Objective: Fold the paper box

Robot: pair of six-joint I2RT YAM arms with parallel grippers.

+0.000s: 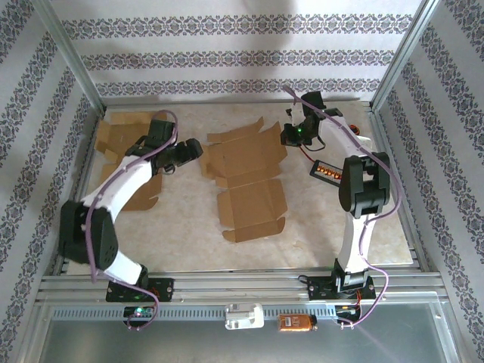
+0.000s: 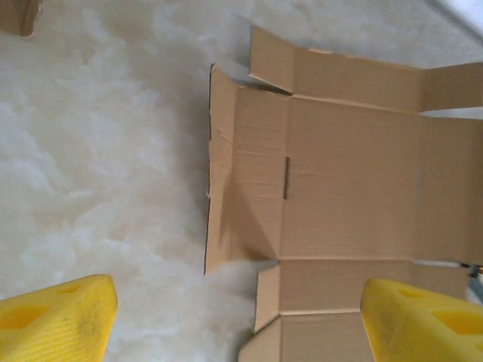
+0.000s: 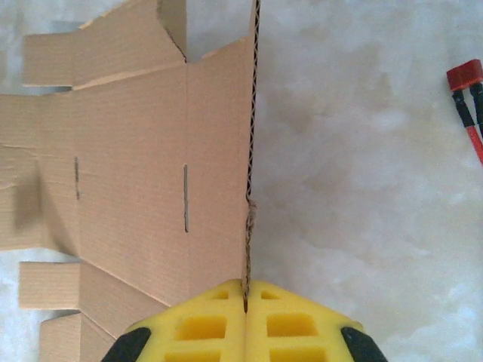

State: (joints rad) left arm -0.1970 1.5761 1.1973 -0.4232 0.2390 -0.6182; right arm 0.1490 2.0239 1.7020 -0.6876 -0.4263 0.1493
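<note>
The paper box (image 1: 246,178) is a flat brown cardboard blank lying unfolded in the middle of the table. My right gripper (image 3: 245,298) is shut on the box's right side flap (image 3: 250,151), which stands upright and edge-on between the yellow fingers. In the top view that gripper (image 1: 291,136) sits at the blank's upper right edge. My left gripper (image 1: 193,151) hovers by the blank's left edge. Its yellow fingertips (image 2: 56,317) are spread wide and open, one over bare table, the other over the box (image 2: 355,181). The left flap (image 2: 226,188) is slightly lifted.
A second cardboard blank (image 1: 113,140) lies at the far left under the left arm, its corner (image 2: 19,15) in the left wrist view. An orange device (image 1: 327,171) and a red-tipped cable (image 3: 464,75) lie to the right. Metal frame rails (image 1: 227,283) border the table.
</note>
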